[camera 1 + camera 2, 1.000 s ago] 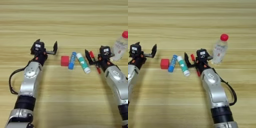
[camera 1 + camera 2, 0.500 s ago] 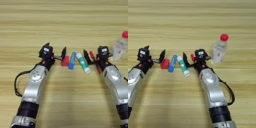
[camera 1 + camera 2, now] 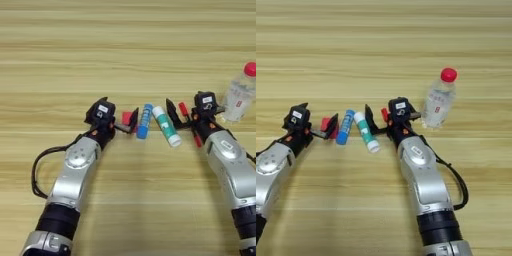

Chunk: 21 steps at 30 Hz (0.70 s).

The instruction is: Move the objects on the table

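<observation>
The small red cube (image 3: 126,118) lies left of the blue capped tube (image 3: 144,121) and the white-and-green tube (image 3: 166,125). My left gripper (image 3: 119,112) is open at the cube. Its outer black finger (image 3: 133,120) stands over the right part of the cube, partly hiding it. My right gripper (image 3: 194,118) is open over the thin red marker (image 3: 183,108), which runs under it towards the near side. One right finger (image 3: 170,108) points at the white-and-green tube. The clear red-capped bottle (image 3: 438,102) stands upright just right of that gripper.
The light wooden table (image 3: 125,45) fills both views. A black cable (image 3: 37,167) loops beside my left forearm, and another cable (image 3: 458,182) hangs off my right forearm.
My left gripper has travelled right from open table to the red cube, and its outer finger is now over the cube. The right gripper has hardly moved.
</observation>
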### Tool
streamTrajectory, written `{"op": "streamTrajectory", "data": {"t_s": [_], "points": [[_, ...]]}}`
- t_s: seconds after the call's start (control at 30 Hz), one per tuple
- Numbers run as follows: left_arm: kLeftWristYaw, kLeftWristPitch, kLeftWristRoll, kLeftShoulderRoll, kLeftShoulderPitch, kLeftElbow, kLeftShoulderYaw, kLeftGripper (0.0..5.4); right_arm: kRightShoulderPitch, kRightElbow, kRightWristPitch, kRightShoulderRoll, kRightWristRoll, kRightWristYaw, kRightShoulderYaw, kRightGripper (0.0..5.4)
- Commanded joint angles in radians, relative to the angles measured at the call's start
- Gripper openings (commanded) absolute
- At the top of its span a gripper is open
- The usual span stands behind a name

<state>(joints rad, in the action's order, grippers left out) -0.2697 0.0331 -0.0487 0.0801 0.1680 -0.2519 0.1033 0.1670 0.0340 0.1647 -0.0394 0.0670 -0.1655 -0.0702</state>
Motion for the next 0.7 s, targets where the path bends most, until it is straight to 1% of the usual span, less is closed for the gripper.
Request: {"op": "streamTrajectory", "data": {"t_s": [0.03, 0.23, 0.57, 0.7], "points": [[-0.012, -0.006, 0.004, -0.006, -0.011, 0.001, 0.014, 5.40, 0.008, -0.010, 0.011, 0.003, -0.001, 0.002, 0.000, 5.35], [-0.030, -0.003, -0.009, -0.017, -0.018, 0.024, 0.021, 5.40, 0.007, -0.009, 0.012, 0.002, -0.002, 0.003, -0.002, 5.35], [-0.013, -0.008, 0.025, -0.017, -0.024, -0.001, 0.032, 5.40, 0.006, -0.007, 0.009, 0.001, -0.001, 0.003, -0.001, 5.35], [-0.005, -0.007, 0.024, -0.012, -0.018, -0.011, 0.025, 5.40, 0.007, -0.007, 0.009, 0.002, -0.001, 0.004, -0.002, 5.35]]}}
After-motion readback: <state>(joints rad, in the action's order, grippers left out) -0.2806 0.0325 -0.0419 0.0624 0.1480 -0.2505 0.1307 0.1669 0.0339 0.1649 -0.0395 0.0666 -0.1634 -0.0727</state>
